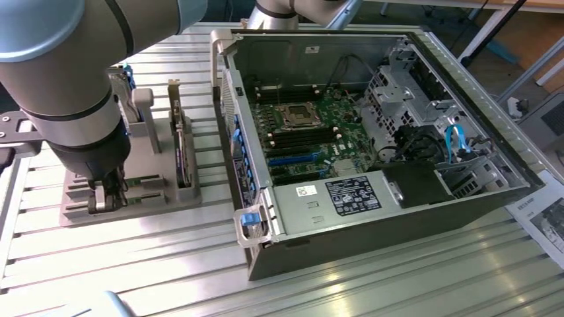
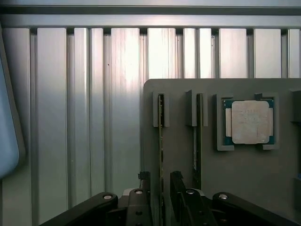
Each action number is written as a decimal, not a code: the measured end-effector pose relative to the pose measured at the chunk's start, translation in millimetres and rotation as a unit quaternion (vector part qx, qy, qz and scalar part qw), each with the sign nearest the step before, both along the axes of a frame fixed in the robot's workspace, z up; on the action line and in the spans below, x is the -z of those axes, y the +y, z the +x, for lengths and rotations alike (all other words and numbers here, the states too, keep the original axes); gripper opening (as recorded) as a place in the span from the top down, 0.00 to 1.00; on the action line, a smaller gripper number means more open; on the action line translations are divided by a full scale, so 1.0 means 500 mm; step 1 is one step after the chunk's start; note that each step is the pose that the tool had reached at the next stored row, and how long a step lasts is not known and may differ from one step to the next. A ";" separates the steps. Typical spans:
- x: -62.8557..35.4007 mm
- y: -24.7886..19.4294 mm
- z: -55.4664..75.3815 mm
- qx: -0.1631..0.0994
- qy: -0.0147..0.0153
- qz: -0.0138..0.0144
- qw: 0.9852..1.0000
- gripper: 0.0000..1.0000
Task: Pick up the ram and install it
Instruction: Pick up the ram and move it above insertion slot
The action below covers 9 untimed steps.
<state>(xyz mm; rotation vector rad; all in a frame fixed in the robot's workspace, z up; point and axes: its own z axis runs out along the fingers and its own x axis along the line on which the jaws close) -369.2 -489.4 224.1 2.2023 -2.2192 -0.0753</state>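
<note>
Now one open tool (image 2: 161, 177) straddles one ram (image 2: 161, 136), near one processor (image 2: 249, 121).

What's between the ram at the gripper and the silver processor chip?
Wrist view: a second thin board stands edge-on between the ram and the processor chip.

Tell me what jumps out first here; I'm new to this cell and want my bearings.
The open computer case with its green motherboard dominates the exterior view's right. At that view's left, the arm's gripper sits low over a grey holder, its open fingers either side of the ram, with a silver processor chip nearby.
</note>
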 end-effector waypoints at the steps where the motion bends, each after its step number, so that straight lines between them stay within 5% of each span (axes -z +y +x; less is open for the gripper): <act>1: 0.001 0.0004 0.000 0.000 0.000 0.000 1.000 0.69; 9: 0.008 0.0097 0.003 0.000 0.000 0.000 1.000 0.69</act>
